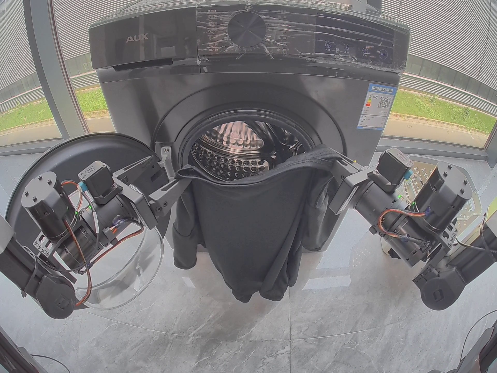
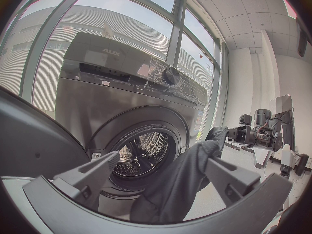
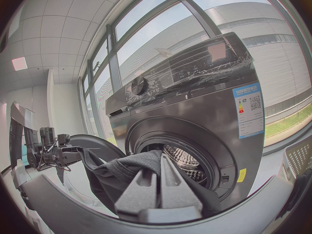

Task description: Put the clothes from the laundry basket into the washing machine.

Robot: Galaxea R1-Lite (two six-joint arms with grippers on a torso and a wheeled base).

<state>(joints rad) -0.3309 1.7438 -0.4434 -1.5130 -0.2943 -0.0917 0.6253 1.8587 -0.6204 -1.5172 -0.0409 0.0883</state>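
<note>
- My right pincer point(image 3: 159, 176) is pressed together on one top edge of a dark garment point(image 1: 248, 224).
- My left pincer point(image 2: 161, 158) is spread. The garment's other top edge lies against one finger point(image 2: 227, 176) and, as far as I can judge, is hooked there, not pinched.
- The garment is stretched between my two pincers and hangs below them in loose folds, its lower end near the floor point(image 1: 321, 327).
- Just beyond both pincers is the drum point(image 1: 233, 146) of the washing machine point(image 1: 155, 99), showing bare metal. Its door point(image 1: 67, 156) is swung wide open, behind my left pincer.
- My judgement on progress: this garment is at the mouth but none of it is inside, so it needs pushing through the opening and releasing.
- The laundry basket point(image 3: 297, 155) stands beside my right pincer, away from the machine. I cannot tell whether more clothes remain in it.
- Writing: a logo point(image 1: 137, 38) sits on the drawer panel, up beyond my left pincer.
- Film covers the control strip around the dial point(image 1: 247, 28).
- A blue-and-white rating sticker point(image 1: 377, 106) with a square code sits above my right pincer, and a small yellow sticker point(image 3: 241, 175) beside the door rim. Their print is too small to make out.
</note>
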